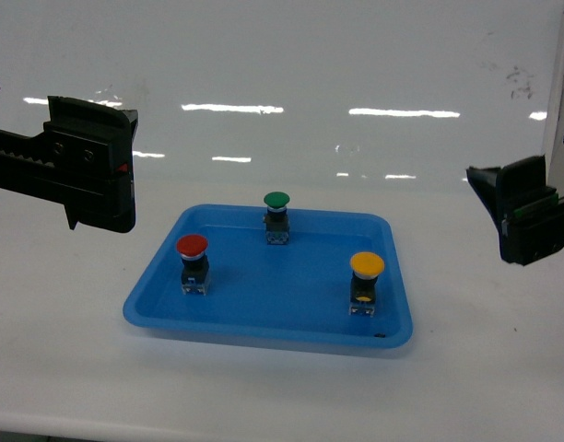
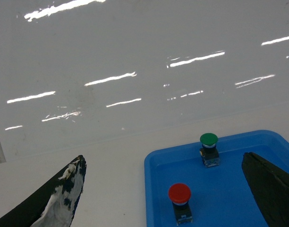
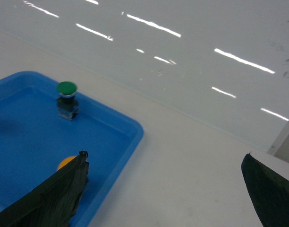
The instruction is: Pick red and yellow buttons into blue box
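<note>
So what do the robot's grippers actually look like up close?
Both are black and blocky. The left gripper has a ridged, toothed rail along its arm, round screw holes and a small red mark on its side. The right gripper shows a greenish part on its side. In the wrist views the fingers are dark wedges, one with scuffed whitish wear.

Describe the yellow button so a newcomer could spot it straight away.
Find the shallow blue plastic tray on the white table; three small mushroom-head push-buttons stand upright in it. The yellow-capped button stands near the tray's front right corner, closest to the right tool. Its yellow cap sets it apart from the red-capped button at front left and the green-capped button at the back.
</note>
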Controlling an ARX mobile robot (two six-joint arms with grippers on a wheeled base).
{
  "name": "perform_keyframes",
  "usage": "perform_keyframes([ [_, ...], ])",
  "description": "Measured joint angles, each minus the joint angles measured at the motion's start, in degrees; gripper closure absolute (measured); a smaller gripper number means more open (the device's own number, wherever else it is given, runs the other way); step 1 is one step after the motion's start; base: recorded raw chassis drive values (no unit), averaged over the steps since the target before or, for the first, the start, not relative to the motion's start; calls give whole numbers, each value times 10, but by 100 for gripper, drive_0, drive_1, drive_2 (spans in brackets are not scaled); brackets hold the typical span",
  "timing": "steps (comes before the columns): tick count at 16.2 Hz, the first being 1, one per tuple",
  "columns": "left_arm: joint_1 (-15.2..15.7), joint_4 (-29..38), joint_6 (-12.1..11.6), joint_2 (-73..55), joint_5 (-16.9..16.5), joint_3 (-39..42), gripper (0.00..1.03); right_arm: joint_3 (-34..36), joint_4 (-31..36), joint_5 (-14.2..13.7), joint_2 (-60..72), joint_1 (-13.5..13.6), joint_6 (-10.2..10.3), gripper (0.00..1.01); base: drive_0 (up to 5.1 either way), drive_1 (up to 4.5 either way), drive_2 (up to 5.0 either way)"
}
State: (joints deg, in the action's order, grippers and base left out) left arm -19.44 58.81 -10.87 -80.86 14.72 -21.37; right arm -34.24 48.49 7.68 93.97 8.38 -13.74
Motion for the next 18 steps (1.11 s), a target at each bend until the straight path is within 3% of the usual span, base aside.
perform_keyframes([
  [2,0,0,0,0,0,0,5,-63,2,8,63,-10,-1,3,0,0,0],
  [4,0,0,0,0,0,0,5,-123,-14,16,125,15,-4,3,0,0,0],
  [7,0,0,0,0,0,0,5,-213,-12,56,183,57,-11,3,0,0,0],
  [11,0,0,0,0,0,0,5,-297,-90,53,262,66,-39,3,0,0,0],
  [13,0,0,0,0,0,0,5,-338,-116,53,303,66,-37,3,0,0,0],
  [14,0,0,0,0,0,0,5,-336,-121,57,309,70,-27,3,0,0,0],
  [18,0,0,0,0,0,0,5,-336,-121,57,309,70,-24,3,0,0,0],
])
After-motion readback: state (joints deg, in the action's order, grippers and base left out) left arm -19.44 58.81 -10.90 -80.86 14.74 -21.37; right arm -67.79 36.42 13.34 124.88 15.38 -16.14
